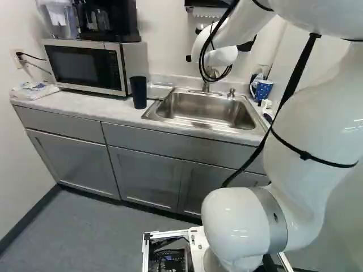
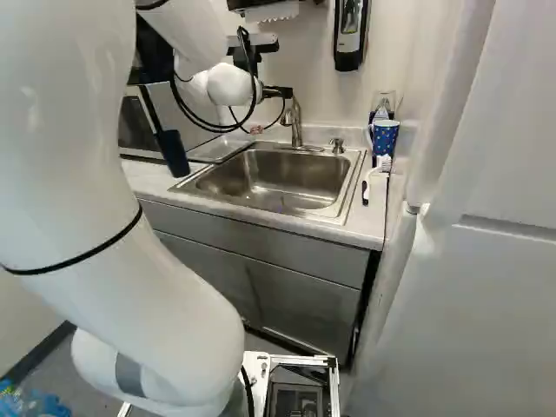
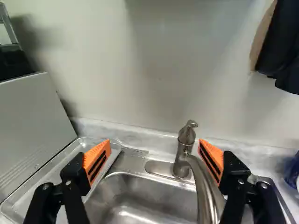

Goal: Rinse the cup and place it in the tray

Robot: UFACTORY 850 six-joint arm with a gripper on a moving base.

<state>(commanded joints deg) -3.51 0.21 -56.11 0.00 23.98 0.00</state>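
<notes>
Two fingers of the gripper (image 3: 154, 150) stand wide apart, empty — probably for reaching the faucet (image 3: 181, 157); the dark cup (image 1: 138, 93) stands on the bench (image 1: 76, 105) beside the tray (image 3: 44, 179) — handy for rinsing.

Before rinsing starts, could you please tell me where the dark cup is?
In the left base view, the dark cup stands on the counter, left of the sink, by the right front corner of the microwave.

White walls (image 1: 22, 170), grey floor (image 1: 102, 235), grey cabinets (image 1: 74, 161), pale countertop (image 1: 96, 106)
</notes>
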